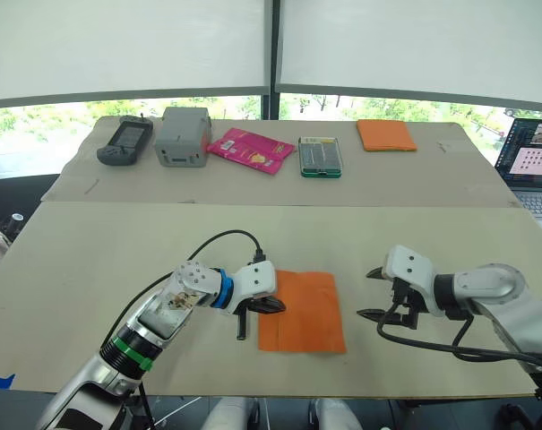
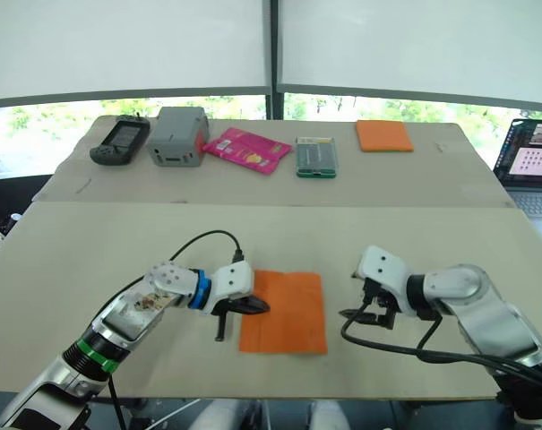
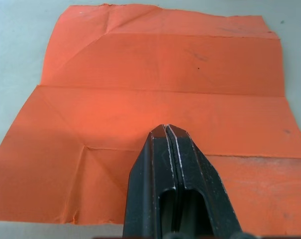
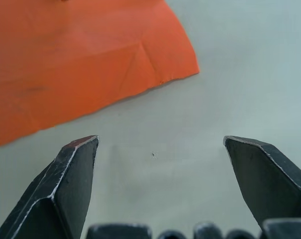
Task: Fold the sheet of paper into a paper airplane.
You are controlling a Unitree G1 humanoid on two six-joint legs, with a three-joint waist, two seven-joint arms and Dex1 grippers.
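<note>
Sheet of paper [image 1: 302, 312] lies under closed left gripper [image 1: 276, 306].

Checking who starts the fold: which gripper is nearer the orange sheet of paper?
Left. The left gripper is over the sheet of paper at its left edge; the right gripper sits apart, off its right side.

The sheet of paper [image 3: 160, 94] is thin, matt orange paper, creased with straight fold lines and slightly wrinkled at its edges. The table [image 1: 91, 269] beneath it is a smooth, matt pale surface. The left gripper [image 3: 168, 130] has 2 black plastic-looking fingers with a faint sheen and scuffed pale edges; the right gripper [image 4: 160, 144] has the same black fingers with worn edges. Both wrist housings are glossy white plastic. The pink packet [image 1: 250, 150] looks glossy, and the orange pad [image 1: 385, 134] looks matt.
</note>
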